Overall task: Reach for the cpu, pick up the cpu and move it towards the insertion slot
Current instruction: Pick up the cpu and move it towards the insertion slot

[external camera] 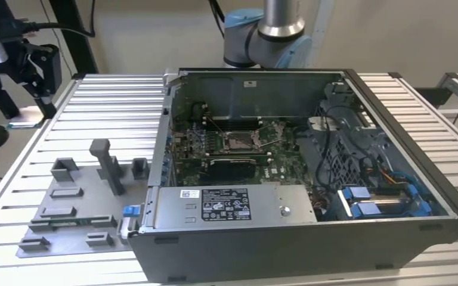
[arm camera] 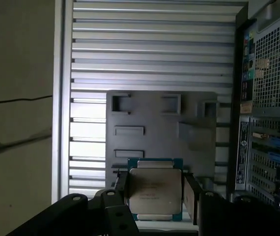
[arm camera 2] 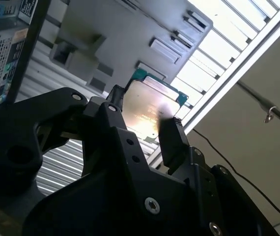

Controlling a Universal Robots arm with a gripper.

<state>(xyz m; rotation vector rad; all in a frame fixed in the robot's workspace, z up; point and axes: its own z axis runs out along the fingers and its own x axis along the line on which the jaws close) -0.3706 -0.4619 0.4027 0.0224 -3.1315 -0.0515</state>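
The cpu [arm camera: 154, 194], a thin square chip with a silvery top and green rim, sits clamped between the two black fingers of my gripper [arm camera: 155, 192]. The second wrist view shows the same hold, with the cpu [arm camera 2: 147, 105] inside the gripper [arm camera 2: 145, 117]. It hangs high above the grey fixture plate [arm camera: 154, 123], touching nothing below. In the exterior view the gripper [external camera: 28, 110] is at the upper left, off to the left of the open computer case. The insertion slot [external camera: 240, 140], a shiny-framed square socket, lies in the green motherboard inside the case, well to the right of the gripper.
The open computer case [external camera: 309, 238] fills the middle and right of the slatted metal table [external camera: 117, 101]. Grey fixture blocks [external camera: 105, 164] stand on the plate [external camera: 78, 202] left of the case. Cables and blue drive bays [external camera: 372, 202] crowd the case's right side. The arm's joint [external camera: 265, 36] rises behind it.
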